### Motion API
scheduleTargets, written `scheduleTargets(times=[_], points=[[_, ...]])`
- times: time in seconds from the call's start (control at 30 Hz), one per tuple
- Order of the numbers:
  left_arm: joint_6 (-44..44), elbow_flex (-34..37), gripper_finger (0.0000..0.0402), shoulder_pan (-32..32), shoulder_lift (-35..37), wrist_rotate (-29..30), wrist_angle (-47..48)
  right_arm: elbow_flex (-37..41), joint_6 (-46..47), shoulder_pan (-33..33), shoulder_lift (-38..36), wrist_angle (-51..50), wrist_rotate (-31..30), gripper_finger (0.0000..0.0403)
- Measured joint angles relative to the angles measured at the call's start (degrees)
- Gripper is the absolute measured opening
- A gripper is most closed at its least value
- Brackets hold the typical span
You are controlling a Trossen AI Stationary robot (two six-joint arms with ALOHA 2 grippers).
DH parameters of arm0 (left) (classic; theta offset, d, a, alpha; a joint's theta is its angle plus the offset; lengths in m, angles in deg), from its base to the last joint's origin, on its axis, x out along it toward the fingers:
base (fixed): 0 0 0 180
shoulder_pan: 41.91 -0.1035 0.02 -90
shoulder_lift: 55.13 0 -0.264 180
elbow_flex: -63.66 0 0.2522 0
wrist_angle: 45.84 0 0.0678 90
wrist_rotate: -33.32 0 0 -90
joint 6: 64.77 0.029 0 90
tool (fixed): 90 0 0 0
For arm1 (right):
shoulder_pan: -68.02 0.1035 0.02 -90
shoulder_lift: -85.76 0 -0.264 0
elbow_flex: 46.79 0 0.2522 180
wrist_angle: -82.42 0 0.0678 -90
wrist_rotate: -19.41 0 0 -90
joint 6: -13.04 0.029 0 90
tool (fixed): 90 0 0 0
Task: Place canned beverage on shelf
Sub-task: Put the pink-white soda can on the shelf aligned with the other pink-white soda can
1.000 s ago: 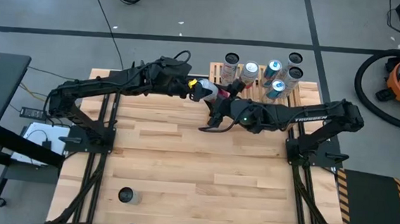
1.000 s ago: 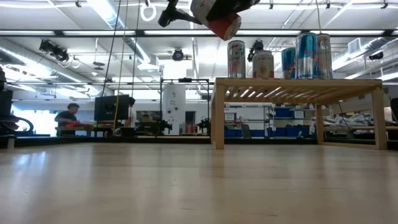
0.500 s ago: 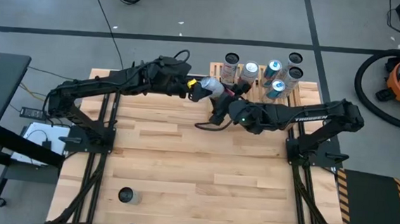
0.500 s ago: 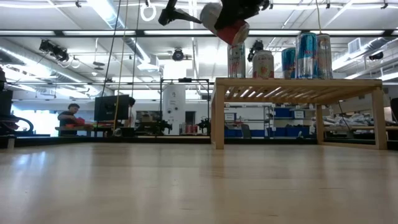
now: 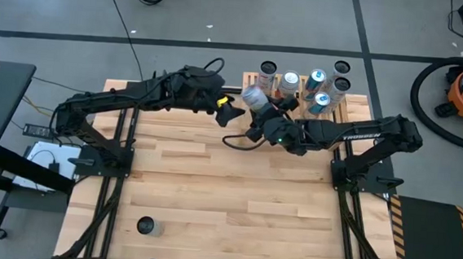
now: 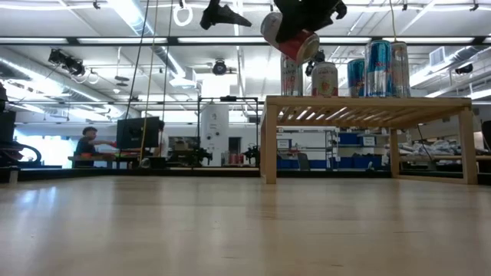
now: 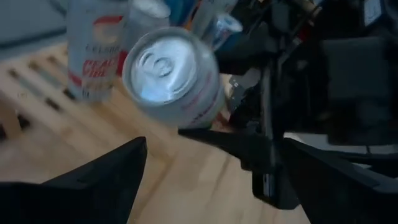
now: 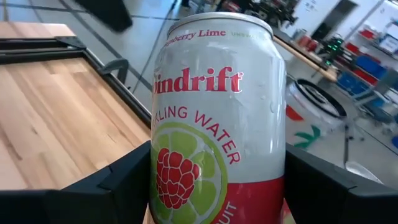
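Holding the can (image 8: 217, 118) between both fingers, your right gripper (image 5: 259, 109) sits in the air just off the near left corner of the shelf (image 5: 352, 110). The can is a white sparkling-water tin with a raspberry-and-lime label and a red band at its base. In the low view the can (image 6: 289, 36) is tilted, red end down and toward the shelf (image 6: 368, 103), and it rides above the level of the slatted top, clear of the wood. From the left wrist view you can see its silver lid (image 7: 163, 67) facing that camera, with the right arm's dark body clamped beside it.

Your left gripper (image 5: 226, 111) stands just to the left of the right one, apart from the can, its fingers spread wide and holding nothing. The low view shows it as a dark shape (image 6: 221, 14) high up, beside the can with a gap between them.

Beyond your right gripper, six cans (image 5: 314, 78) stand upright on the shelf. Well in front of both grippers, near the table's (image 5: 211, 193) front left edge, one dark can (image 5: 146, 226) stands alone.
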Motion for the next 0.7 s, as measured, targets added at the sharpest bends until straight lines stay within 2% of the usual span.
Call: scheduleTargets(times=[0.23, 0.47, 0.7], points=[[12.19, -0.04, 0.0369, -0.89, 0.22, -0.54, -2.32, 0.97, 9.04, -0.15, 0.00, -5.89, -4.74, 0.0302], [16.41, -0.04, 0.0369, -0.76, 1.94, -8.00, -1.82, 4.72, 17.00, -0.48, 0.00, -8.42, -6.85, 0.0302], [19.36, 0.02, 0.0369, -0.81, 4.54, -9.76, 1.14, 7.45, 22.66, 0.55, 0.00, -7.88, -10.24, 0.0302]])
